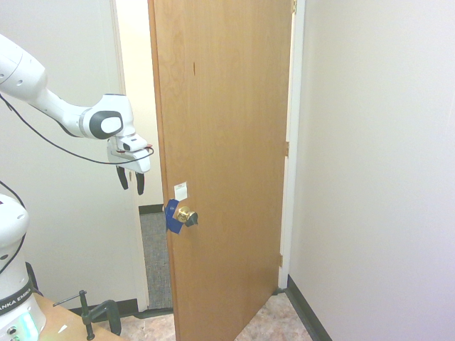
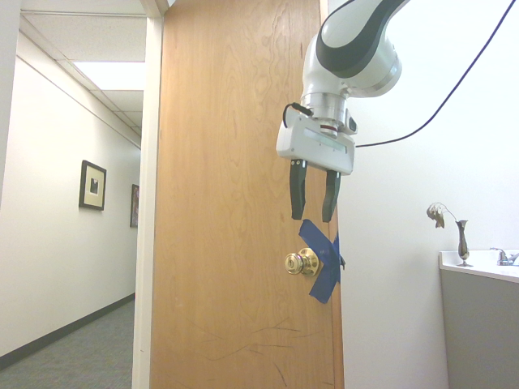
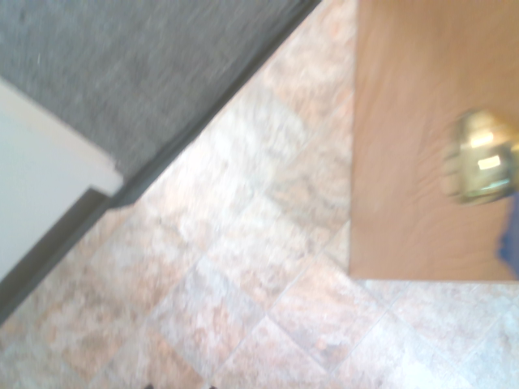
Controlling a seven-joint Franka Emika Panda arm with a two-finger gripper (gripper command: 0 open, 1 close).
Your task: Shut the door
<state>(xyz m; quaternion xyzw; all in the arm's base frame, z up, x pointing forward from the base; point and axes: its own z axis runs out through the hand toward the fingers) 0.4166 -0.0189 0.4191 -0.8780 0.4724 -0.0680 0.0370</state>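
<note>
The door [image 1: 227,142] is a tall brown wooden slab standing ajar, its free edge toward me. A brass knob [image 1: 187,215] with blue tape [image 1: 171,215] and a small white sticker [image 1: 180,190] sits at mid height. My gripper [image 1: 131,183] hangs open just left of the door's edge, above the knob, holding nothing. In the second exterior view the gripper [image 2: 314,207] points down right above the knob [image 2: 302,262] and the crossed tape [image 2: 323,263], apart from both. Blurred in the wrist view, the door [image 3: 405,162] and its knob [image 3: 484,166] show over tiled floor.
A white door frame [image 1: 119,85] and wall stand left of the gap. Beyond the gap lies grey hallway carpet [image 1: 155,256]. A beige wall [image 1: 377,170] closes the right side. A counter with a small vase [image 2: 461,241] sits at the far right.
</note>
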